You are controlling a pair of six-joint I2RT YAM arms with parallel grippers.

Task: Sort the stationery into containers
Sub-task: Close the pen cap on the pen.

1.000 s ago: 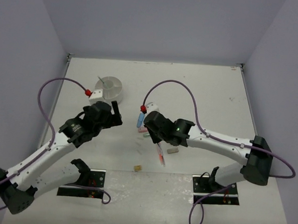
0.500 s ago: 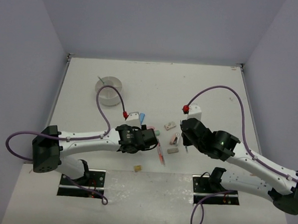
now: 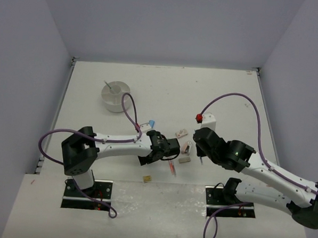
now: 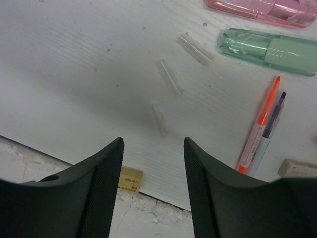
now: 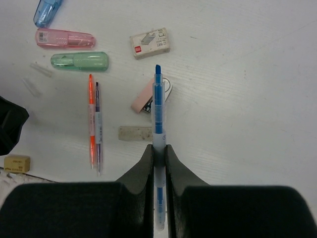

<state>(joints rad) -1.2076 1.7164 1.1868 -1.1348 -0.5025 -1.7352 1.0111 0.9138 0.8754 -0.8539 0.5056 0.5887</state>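
As right jaws pinch slim blue pen [image 5: 158, 101], left jaws gape

Bright, diffuse light is recorded. A soft grey shadow is cast on the surface [image 4: 99, 94] ahead of the left tool [image 4: 153, 144]. Wrist views are sharp, overhead coarser.

green highlighter [image 4: 267, 51]: translucent glossy plastic
pink highlighter [image 4: 262, 10]: translucent glossy plastic
table [image 4: 74, 64]: matt white, lightly specked
left hand [image 4: 153, 144] fingers [image 4: 101, 193]: matt black, finely textured
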